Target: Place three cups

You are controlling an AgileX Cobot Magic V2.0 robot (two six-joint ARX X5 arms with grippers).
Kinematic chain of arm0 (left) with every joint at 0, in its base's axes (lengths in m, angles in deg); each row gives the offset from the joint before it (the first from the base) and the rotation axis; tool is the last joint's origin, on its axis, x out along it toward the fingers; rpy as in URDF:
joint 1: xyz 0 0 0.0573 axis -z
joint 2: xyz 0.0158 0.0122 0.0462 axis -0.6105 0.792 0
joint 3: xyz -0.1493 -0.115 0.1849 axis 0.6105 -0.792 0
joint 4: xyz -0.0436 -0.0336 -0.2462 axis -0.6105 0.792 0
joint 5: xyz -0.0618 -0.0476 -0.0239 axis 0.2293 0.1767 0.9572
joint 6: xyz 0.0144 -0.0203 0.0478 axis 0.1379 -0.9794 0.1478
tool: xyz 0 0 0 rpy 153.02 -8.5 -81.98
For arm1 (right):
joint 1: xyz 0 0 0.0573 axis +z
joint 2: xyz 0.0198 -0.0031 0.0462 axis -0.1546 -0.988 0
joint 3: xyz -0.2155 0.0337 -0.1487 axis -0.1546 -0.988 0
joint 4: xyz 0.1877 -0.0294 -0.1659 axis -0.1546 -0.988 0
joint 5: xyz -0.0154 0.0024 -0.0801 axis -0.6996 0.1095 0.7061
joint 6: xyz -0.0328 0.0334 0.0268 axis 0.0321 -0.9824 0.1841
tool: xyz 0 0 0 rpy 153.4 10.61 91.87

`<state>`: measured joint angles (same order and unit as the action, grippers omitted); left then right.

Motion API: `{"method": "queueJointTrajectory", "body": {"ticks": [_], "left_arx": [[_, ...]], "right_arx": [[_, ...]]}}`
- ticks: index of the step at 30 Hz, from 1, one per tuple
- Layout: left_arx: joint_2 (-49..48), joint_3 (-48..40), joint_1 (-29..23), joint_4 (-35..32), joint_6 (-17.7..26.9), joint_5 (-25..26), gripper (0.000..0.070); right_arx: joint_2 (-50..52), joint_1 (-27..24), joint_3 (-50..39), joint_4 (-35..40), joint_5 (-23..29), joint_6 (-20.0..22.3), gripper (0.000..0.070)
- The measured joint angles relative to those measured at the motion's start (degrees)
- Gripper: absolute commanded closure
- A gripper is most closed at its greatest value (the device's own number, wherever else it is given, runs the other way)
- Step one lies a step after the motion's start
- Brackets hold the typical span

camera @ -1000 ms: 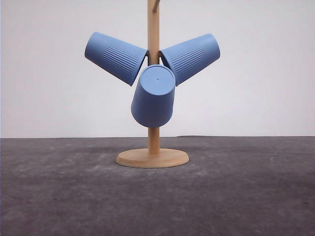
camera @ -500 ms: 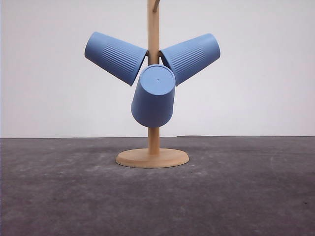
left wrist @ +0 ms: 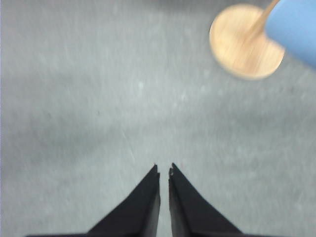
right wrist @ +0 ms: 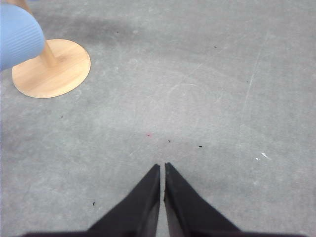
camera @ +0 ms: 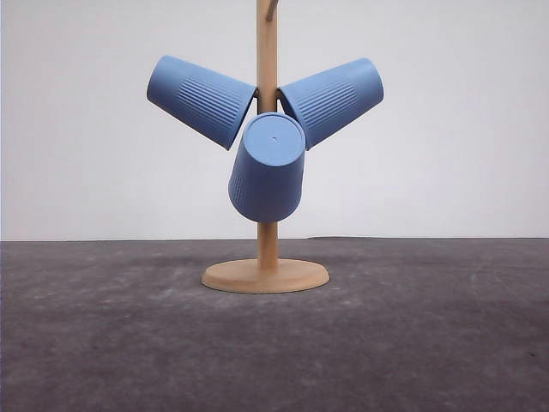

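Note:
Three light-blue ribbed cups hang on a wooden stand (camera: 267, 275) in the front view: the left cup (camera: 201, 99) tilts up to the left, the right cup (camera: 332, 99) tilts up to the right, and the middle cup (camera: 268, 168) points its flat base toward me. Part of one cup (left wrist: 295, 24) shows in the left wrist view, another cup (right wrist: 19, 34) in the right wrist view. My left gripper (left wrist: 164, 169) is shut over bare table, empty. Likewise my right gripper (right wrist: 162, 166) is shut and empty, well away from the stand.
The stand's round wooden base (left wrist: 245, 40) rests on the dark grey table (camera: 429, 343), seen also as the base (right wrist: 51, 68) in the right wrist view. A white wall (camera: 463, 120) rises behind the table's far edge.

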<state>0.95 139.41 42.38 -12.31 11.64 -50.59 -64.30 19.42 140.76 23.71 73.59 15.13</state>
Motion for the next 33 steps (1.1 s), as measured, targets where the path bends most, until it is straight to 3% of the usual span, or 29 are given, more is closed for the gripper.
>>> {"method": "queueJointTrajectory", "body": {"ticks": [3,5,10,13,19,25,33], "left_arx": [[-5.4,-5.2,-0.8,-8.4,1.1,0.5,0.0688],[-10.5,-12.3,-1.7,-18.7,0.3,0.6,0.0688],[-23.6,-36.7,-2.9,-48.9,-6.9,0.6,0.0688],[-30.6,-50.4,-2.9,-60.5,-9.7,0.6,0.0688],[-41.2,-65.2,-2.9,-63.6,-11.3,-2.5,0.0688],[-45.2,-66.0,-3.0,-63.4,-11.4,-10.4,0.0688],[-45.1,-66.0,-3.3,-57.7,-9.9,-10.5,0.0688]], "right_arx": [[0.0,0.0,0.0,0.0,0.0,0.0,0.0688],[0.0,0.0,0.0,0.0,0.0,0.0,0.0688],[0.0,0.0,0.0,0.0,0.0,0.0,0.0688],[0.0,0.0,0.0,0.0,0.0,0.0,0.0688],[0.0,0.0,0.0,0.0,0.0,0.0,0.0688],[0.0,0.0,0.0,0.0,0.0,0.0,0.0688],[0.0,0.0,0.0,0.0,0.0,0.0,0.0688]]}}
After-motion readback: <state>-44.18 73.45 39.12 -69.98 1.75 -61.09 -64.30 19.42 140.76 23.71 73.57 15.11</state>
